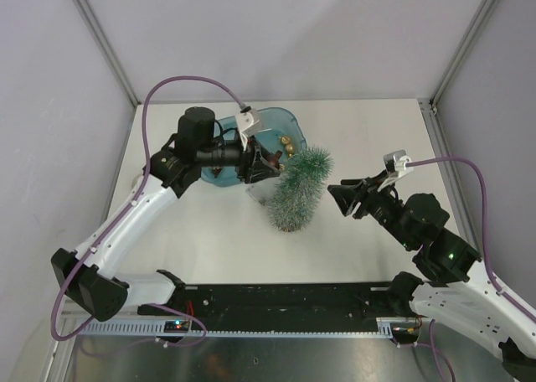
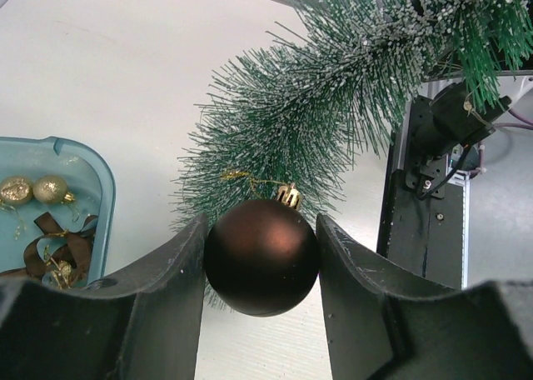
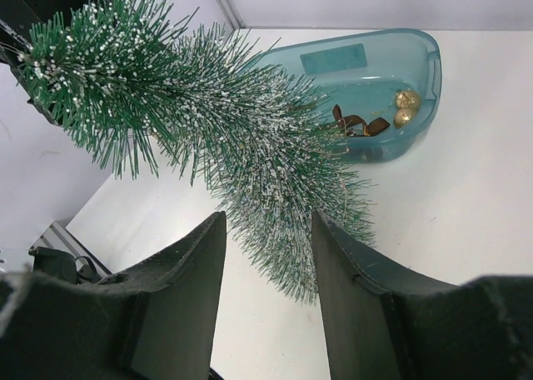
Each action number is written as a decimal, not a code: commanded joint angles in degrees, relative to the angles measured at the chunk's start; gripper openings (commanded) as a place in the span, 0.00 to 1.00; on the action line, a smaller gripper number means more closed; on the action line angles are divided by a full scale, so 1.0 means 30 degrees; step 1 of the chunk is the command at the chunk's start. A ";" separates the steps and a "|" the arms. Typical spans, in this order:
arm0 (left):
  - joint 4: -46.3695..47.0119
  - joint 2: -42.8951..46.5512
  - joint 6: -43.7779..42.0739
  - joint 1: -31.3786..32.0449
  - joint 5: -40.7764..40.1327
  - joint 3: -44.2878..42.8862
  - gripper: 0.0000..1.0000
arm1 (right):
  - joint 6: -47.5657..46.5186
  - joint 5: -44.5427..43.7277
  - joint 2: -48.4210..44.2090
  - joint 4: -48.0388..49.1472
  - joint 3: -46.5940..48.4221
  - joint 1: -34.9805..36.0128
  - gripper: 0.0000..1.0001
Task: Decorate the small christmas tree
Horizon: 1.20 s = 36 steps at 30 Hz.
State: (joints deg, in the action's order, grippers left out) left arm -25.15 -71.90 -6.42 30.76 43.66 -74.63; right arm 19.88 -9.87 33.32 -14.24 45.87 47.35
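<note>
clenched a brown bauble (image 2: 261,259) in the left gripper (image 2: 261,255); held the right gripper (image 3: 268,223) open. risked shoving the seemingly unbraced small christmas tree (image 2: 333,88) aside.

From where I stood, no writing, number or brand could be read anywhere. The blue tub (image 3: 426,87) carried a darker rectangular patch (image 3: 333,59) on its wall, like a label, but nothing on it was legible.

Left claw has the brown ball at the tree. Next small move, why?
Probably ease the left claw forward until the gold loop of the brown ball snags in the small christmas tree: ball is clamped, cap faces the needles, right claw open, empty.
</note>
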 commanded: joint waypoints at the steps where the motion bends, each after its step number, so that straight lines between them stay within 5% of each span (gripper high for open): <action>1: 0.0857 -0.0211 0.0486 0.0527 0.0213 0.0109 0.03 | -0.0050 -0.0217 -0.0283 0.0893 -0.0017 -0.0068 0.50; 36: 0.1657 -0.0167 0.1991 0.1261 0.1416 0.0162 0.05 | 0.0498 0.1522 0.1854 0.3677 -0.1169 -0.0102 0.49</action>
State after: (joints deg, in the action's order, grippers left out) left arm -21.89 -74.24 -1.74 34.17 46.30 -73.78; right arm 20.99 -6.15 38.15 -7.29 42.02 47.24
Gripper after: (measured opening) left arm 0.530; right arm 0.491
